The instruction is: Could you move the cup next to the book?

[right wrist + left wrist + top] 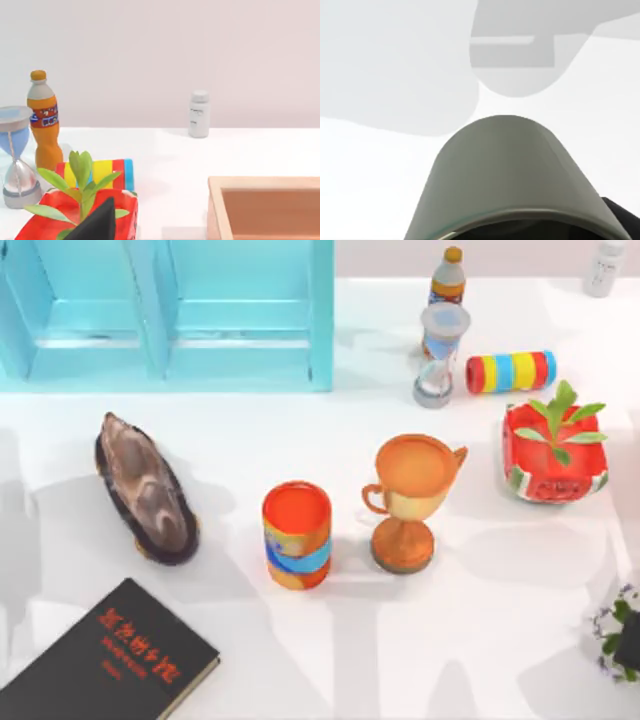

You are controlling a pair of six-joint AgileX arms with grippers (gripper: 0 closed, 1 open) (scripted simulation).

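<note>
— How do the jaws stand on the left gripper?

— I cannot tell. In the left wrist view the cup sits right up against the camera, rim toward it and rounded base away, with pale counter and soft shadows beyond.

— And the right gripper?

— One dark tip in the right wrist view, in front of the red pot with a green plant. Whether those jaws are open or closed, I cannot tell either.

— Where is the book?

— In the top view, flat at the counter's near left corner. Just behind it lies a brown shell. Toward the middle stand a red-orange tumbler with a blue band and an orange goblet, close together.

— Further out?

— A blue shelf at the back left. At the back right an hourglass, an orange drink bottle, a striped can on its side and a white bottle. A dark potted plant sits at the right edge.

— Anything the right wrist view adds?

— A wooden box, well apart from the red pot.
</note>
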